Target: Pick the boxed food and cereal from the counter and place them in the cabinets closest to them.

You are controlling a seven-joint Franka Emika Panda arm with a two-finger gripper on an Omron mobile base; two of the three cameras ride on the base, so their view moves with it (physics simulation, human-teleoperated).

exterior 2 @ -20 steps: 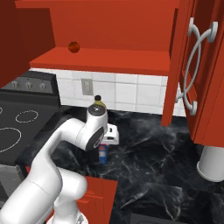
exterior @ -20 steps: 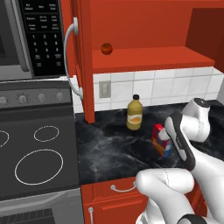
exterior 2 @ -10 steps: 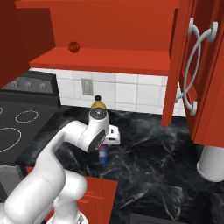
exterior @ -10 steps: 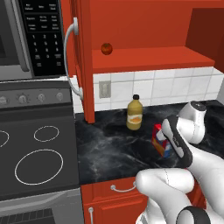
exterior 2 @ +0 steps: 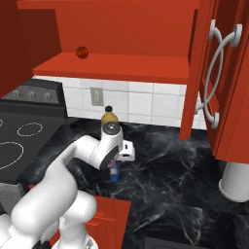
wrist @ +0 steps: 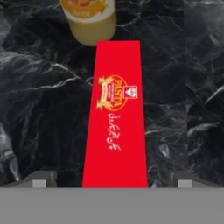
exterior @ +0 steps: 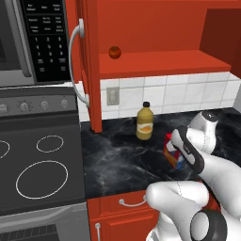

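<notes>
Lowered a little further over the red pasta box (wrist: 116, 116), gripper (wrist: 111, 181) spread wide, fingertips straddling it to close on its sides. Box apparently upright on the counter (exterior: 122, 164), near the juice bottle (exterior: 145, 122).

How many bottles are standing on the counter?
1: a yellow bottle near the backsplash, just beyond the red pasta box. The arm may hide others.

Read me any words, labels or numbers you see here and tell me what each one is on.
"PASTA": on the red box lying on the counter.
Script line below it: unreadable.
Bottle label: no readable text.
Microwave keypad: too small to read.
</notes>
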